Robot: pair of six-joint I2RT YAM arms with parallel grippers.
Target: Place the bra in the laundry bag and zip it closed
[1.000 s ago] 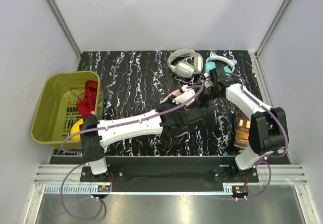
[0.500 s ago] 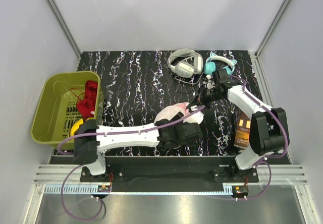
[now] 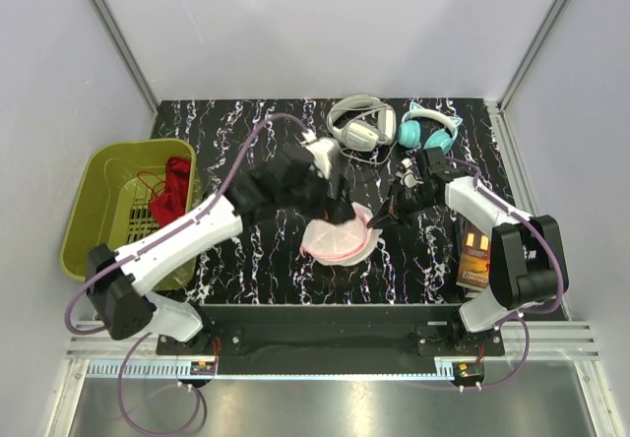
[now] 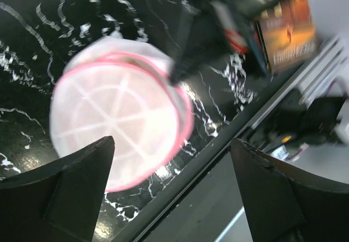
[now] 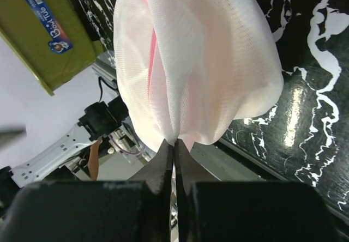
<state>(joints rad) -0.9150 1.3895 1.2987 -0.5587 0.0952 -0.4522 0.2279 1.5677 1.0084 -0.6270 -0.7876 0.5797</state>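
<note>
The laundry bag (image 3: 337, 236), a round white mesh pouch with pink trim, is held up by its right edge over the black marbled table near the middle. From above at a slant in the left wrist view the laundry bag (image 4: 117, 116) shows its spoke-like ribs. My left gripper (image 3: 317, 183) hangs above and behind it, open and empty (image 4: 172, 144). My right gripper (image 3: 379, 218) is shut on a fold of mesh at the bag's right edge (image 5: 174, 143). The bra does not show plainly. Only a peach-pink tint comes through the laundry bag's mesh (image 5: 196, 62).
An olive-green basket (image 3: 108, 216) holding a dark red garment (image 3: 175, 189) stands at the left table edge. White headphones (image 3: 359, 122) and teal headphones (image 3: 428, 127) lie at the back. An orange book (image 3: 474, 255) lies by the right arm's base.
My left arm has turned above the bag while its jaws opened wide. The bag is still partly hidden from above. My right gripper has kept its pinch on the mesh.
</note>
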